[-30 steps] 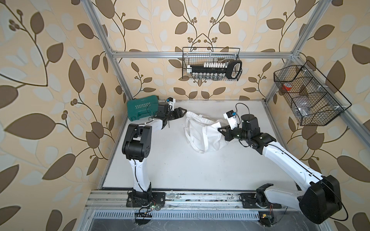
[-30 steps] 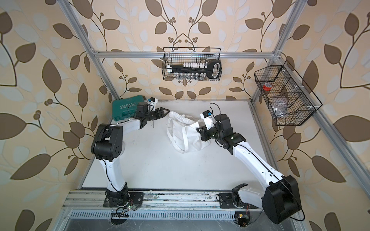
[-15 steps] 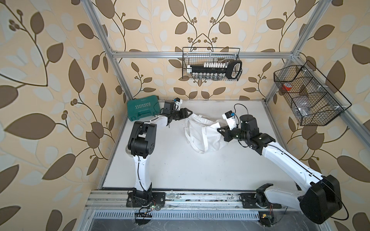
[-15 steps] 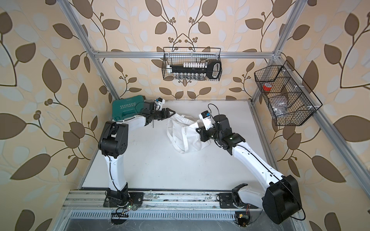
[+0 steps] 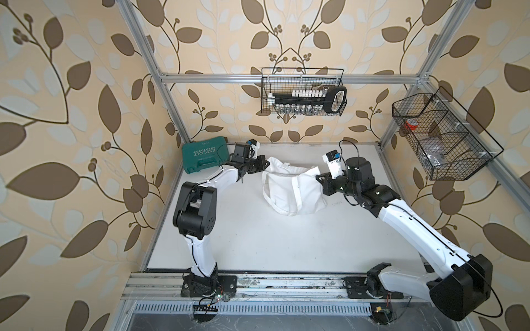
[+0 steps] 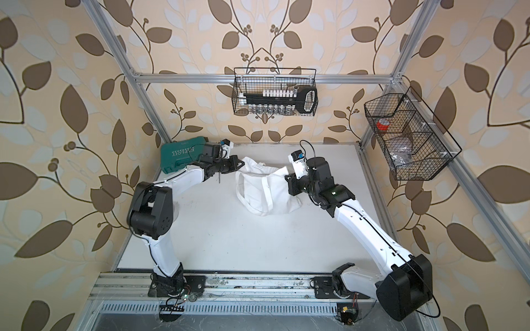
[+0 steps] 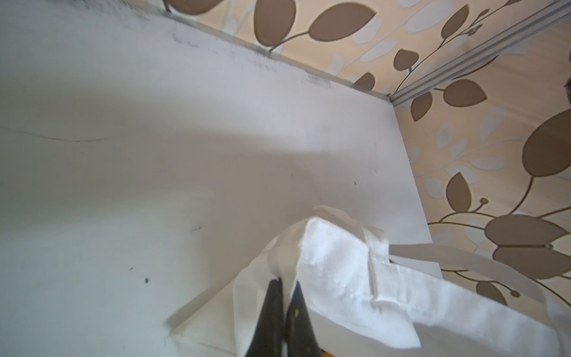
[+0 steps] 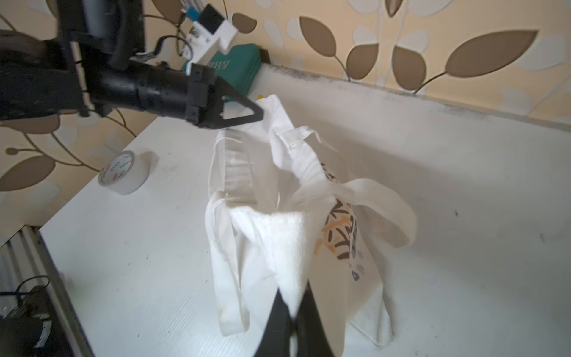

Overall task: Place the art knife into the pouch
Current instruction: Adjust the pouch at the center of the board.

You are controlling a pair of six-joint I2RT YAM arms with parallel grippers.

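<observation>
Item: left arm, stretched low along the bench (image 5: 258,235) rear, left fingers (image 7: 276,290) pinching one rim corner of the white cloth pouch (image 5: 292,189). Right arm opposite, right fingers (image 8: 279,312) pinching the far rim. Pouch mid-rear on bench, mouth agape; contents and art knife indiscernible. Green tool case (image 5: 202,154), shut, lettered "EXPLOIT".

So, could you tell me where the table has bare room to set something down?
The wide front of the white table, between the white cloth tote bag and the metal rail, is bare. Crowded: back left, around the green plastic case.
</observation>
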